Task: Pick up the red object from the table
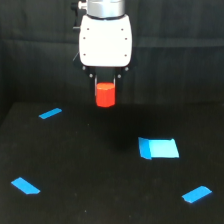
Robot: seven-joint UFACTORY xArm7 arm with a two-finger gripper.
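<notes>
The block [105,95], stubby, matte and red-orange, is hanging clear above the table [90,165], pinched between the dark fingers of the gripper [105,92], which are closing snugly on its upper part. From left to right, four blue patches are lying spread out: a strip [50,113] and another [25,186] near the left edge, a rectangle [158,148], and a strip [196,194] near the right edge, leaving bare black surface under the block.

The arm ends in a silver-grey metal cylinder above a white, rounded gripper [105,82] body. Small dark screw dots run down both sides of the white shell. Short dark fingers [93,81] project from its underside.
</notes>
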